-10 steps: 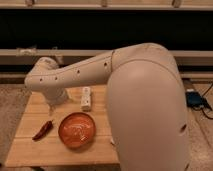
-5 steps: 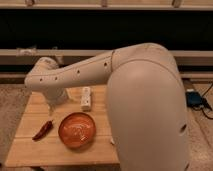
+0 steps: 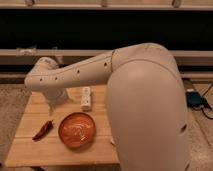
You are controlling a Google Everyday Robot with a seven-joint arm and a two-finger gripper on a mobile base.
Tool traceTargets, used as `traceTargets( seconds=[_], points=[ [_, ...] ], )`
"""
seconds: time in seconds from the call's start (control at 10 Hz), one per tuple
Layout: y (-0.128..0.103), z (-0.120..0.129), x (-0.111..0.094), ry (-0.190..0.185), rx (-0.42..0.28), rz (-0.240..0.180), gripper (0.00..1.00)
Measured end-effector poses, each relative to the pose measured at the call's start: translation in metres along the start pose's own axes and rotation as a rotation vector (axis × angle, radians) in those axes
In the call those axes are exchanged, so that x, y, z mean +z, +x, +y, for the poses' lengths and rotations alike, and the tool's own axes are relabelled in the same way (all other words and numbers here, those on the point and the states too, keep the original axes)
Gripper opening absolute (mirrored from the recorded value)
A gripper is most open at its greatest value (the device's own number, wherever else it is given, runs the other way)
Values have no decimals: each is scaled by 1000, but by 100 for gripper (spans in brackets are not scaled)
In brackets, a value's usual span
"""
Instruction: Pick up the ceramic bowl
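Note:
The ceramic bowl (image 3: pixel 77 130) is a wide, shallow orange-red dish with a pale swirl inside. It sits upright on the wooden table (image 3: pixel 30 150), near the front middle. My white arm reaches from the right across the table to the left. The gripper (image 3: pixel 56 100) hangs down at the arm's far end, above the table's back left, behind and left of the bowl and apart from it.
A red chili pepper (image 3: pixel 43 129) lies on the table left of the bowl. A white rectangular object (image 3: pixel 86 98) lies behind the bowl. The arm's large body (image 3: pixel 150 110) covers the table's right side. A dark wall with rails runs behind.

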Motion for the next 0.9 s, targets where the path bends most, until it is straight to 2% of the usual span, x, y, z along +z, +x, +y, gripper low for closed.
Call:
traceTargets(
  seconds=[0.2,0.5,0.7,0.9],
  points=[
    [11,-11,6,3,44,25,80],
    [51,-45,27,-22,123,70,80],
    [74,-64,57,-51,183,95,80],
    [85,-69,82,-85,220,115,80]
  ],
)
